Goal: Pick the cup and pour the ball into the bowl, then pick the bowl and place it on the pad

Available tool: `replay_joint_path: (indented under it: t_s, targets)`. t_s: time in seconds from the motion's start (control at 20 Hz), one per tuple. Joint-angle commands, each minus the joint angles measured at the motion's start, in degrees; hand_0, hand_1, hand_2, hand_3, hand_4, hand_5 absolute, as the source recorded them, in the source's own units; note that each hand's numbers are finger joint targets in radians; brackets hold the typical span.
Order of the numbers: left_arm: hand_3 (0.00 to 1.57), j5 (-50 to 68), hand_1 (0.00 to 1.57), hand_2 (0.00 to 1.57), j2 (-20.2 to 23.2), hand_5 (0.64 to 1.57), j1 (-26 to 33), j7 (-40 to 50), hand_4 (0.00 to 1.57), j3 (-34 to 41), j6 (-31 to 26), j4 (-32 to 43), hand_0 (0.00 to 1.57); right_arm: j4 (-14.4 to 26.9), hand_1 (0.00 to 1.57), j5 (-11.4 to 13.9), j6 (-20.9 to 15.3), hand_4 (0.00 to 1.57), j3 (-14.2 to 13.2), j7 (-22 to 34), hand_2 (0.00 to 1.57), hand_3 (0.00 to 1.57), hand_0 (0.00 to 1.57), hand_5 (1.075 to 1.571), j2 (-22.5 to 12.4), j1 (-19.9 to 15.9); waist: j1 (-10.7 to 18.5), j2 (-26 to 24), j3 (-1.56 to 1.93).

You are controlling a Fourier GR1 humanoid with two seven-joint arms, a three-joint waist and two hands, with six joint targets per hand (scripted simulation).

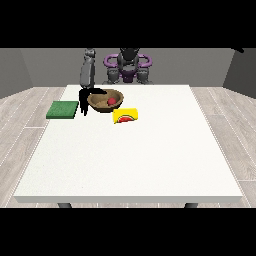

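— Hand (89,96) at the view's left, what is it doing?
— It touches the brown bowl's (100,105) left rim; nobody can tell how its fingers lie.
— Where is the ball (112,101)?
— Red, inside the bowl, upper middle of the frame. The yellow cup (125,116) lies tipped just below-right. The green pad (63,109) sits left, on the white table (130,160).

brown bowl (102,100), red ball (112,101), green pad (62,109)

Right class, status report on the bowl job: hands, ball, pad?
Hand at the view's left at bowl rim. Red ball in bowl. Yellow cup on its side beside bowl. Green pad bare.
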Motion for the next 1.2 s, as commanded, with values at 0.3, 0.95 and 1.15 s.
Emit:
replay_joint_path:
  t_s: [0.3,0.95,1.15]
  targets:
    - [0.0,2.67,0.0,0.0,2.88,1.564,-2.38,0.54,0.55,1.53,-1.9,-0.29,0.0,3.89,1.57,3.77,-10.3,1.09,0.25,4.03,1.57,1.57,1.57,1.471,0.5,2.29,3.59,4.78,0.9]
    - [0.0,-0.08,0.0,0.0,7.55,1.569,5.39,-5.76,0.72,5.87,-6.16,14.91,0.0,-10.35,1.57,4.99,-15.34,1.03,6.08,34.06,1.57,1.57,1.57,1.534,-4.0,-3.52,-6.42,-7.36,0.8]
    - [0.0,0.18,0.0,0.0,9.22,1.567,6.95,-6.99,0.71,7.25,-6.37,16.16,0.0,-9.77,1.57,5.23,-9.73,0.99,3.82,34.94,1.57,1.57,1.57,1.553,-14.55,-5.22,-6.98,-5.72,0.89]
